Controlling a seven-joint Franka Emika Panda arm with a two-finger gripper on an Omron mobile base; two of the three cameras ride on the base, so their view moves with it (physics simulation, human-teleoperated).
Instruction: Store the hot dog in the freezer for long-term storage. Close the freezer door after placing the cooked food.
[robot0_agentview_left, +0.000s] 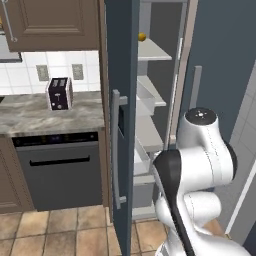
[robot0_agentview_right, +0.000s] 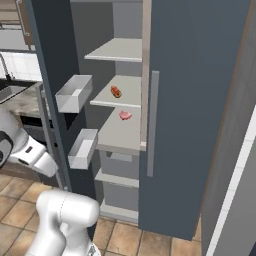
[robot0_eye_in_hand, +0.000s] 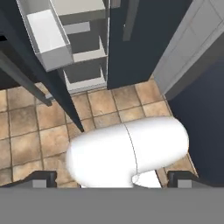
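The hot dog (robot0_agentview_right: 116, 91), a small red-orange sausage in a tan bun, lies on a middle shelf of the freezer (robot0_agentview_right: 120, 50). The freezer door (robot0_agentview_left: 122, 75) stands wide open, edge-on in the left base view, with its grey bar handle (robot0_agentview_left: 116, 150) and dark control panel (robot0_agentview_left: 121, 120). White bins (robot0_agentview_right: 74, 92) line its inner face (robot0_agentview_right: 50, 50). My gripper (robot0_eye_in_hand: 113, 178) is open and holds nothing. It points down at the tiled floor in front of the freezer, well away from the hot dog. Both fingertips show, at the lower left and lower right of the hand view.
A flat pink meat piece (robot0_agentview_right: 125, 115) lies one shelf below the hot dog. A small orange fruit (robot0_agentview_left: 142, 36) sits on an upper shelf. The plain slate-blue panel (robot0_agentview_right: 200, 100) is on the right. A toaster (robot0_agentview_left: 59, 93) stands on the counter above a dishwasher (robot0_agentview_left: 57, 170).
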